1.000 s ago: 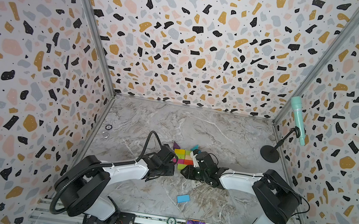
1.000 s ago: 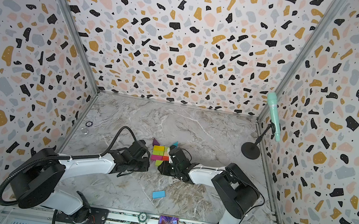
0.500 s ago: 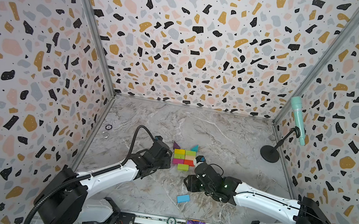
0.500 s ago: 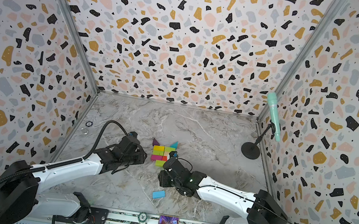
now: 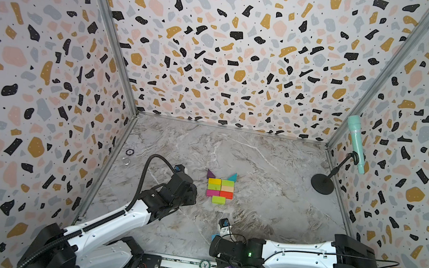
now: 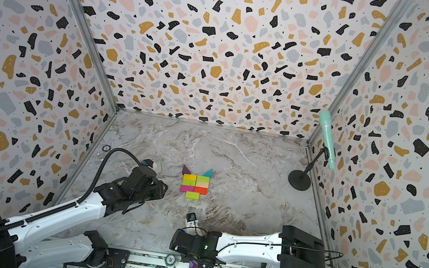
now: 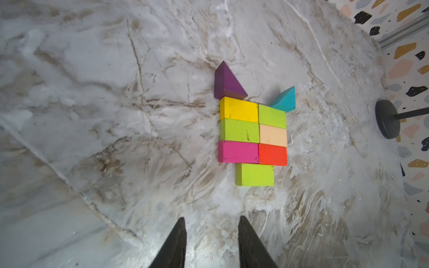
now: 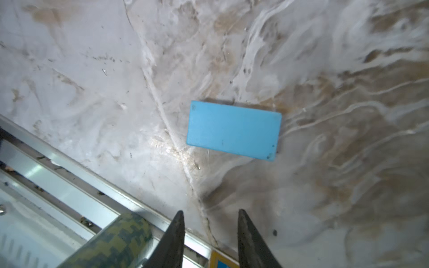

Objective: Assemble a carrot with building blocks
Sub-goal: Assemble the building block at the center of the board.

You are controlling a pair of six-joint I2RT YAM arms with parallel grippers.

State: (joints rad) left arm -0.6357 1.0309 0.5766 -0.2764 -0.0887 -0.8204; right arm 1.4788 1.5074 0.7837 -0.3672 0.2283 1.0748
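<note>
Carrot (image 5: 219, 188): lies flat mid-way across the marble table (image 5: 273, 180). Its long axis runs from the back wall to the front rail. The wide end, with the purple triangle (image 7: 226, 81) and teal triangle (image 7: 285, 99), faces the back wall. A single lime green block (image 7: 255, 174) closes the rail end.
Light blue block (image 8: 233, 130): lies flat near the front rail, well apart from the carrot.
Rail disc (image 5: 203, 265): marking too small to read.
Left gripper (image 7: 211, 219): spread, empty, near the carrot but clear of it.
Right gripper (image 8: 210, 212): spread, empty, near the light blue block without touching it.

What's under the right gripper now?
The light blue block, flat on the marble table, nothing on it, just ahead of the open fingers. In both top views the right arm covers almost all of it.
</note>
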